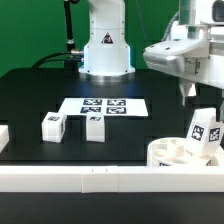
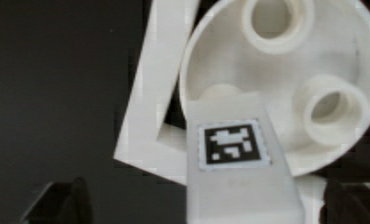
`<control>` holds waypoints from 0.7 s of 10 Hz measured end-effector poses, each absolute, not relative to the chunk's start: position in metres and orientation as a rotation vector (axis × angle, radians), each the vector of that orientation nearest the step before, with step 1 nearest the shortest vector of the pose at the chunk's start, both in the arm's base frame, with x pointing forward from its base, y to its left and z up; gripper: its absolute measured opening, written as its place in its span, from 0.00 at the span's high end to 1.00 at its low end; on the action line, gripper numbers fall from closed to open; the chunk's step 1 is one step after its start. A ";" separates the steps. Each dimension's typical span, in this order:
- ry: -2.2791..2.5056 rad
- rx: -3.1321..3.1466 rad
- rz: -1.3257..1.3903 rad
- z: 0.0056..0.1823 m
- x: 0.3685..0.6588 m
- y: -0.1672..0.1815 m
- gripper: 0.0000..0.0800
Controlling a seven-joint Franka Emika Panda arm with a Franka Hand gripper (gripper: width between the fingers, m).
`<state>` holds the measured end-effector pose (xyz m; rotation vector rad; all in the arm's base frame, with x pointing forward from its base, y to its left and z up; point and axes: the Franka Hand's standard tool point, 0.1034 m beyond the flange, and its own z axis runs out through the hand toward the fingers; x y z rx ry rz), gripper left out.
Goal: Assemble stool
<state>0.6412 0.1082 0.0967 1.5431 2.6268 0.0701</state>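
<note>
The white round seat (image 1: 180, 153) lies at the front of the exterior view's right, against the border rail. One tagged white leg (image 1: 205, 131) stands upright in one of its sockets. My gripper (image 1: 196, 92) hangs just above and behind that leg, open and holding nothing. In the wrist view the seat (image 2: 271, 70) shows two empty sockets. The tagged leg (image 2: 230, 150) runs down between my dark fingertips (image 2: 61, 200), with a gap on each side. Two more legs (image 1: 52, 125) (image 1: 95, 126) stand on the black table at the exterior view's left.
The marker board (image 1: 103, 106) lies flat mid-table. White border rails run along the front (image 1: 90, 178) and the left edge (image 1: 4, 134). The robot base (image 1: 104, 45) stands at the back. A rail piece (image 2: 155, 90) lies beside the seat in the wrist view.
</note>
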 end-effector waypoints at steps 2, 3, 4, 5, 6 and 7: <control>2.671 1.446 0.051 0.096 0.642 0.104 0.19; 2.664 1.465 0.050 0.095 0.641 0.104 0.19; 2.663 1.481 0.047 0.091 0.638 0.106 0.19; 2.668 1.480 0.049 0.088 0.637 0.108 0.19; 2.665 1.495 0.051 0.085 0.636 0.111 0.19; 2.665 1.504 0.055 0.083 0.635 0.116 0.19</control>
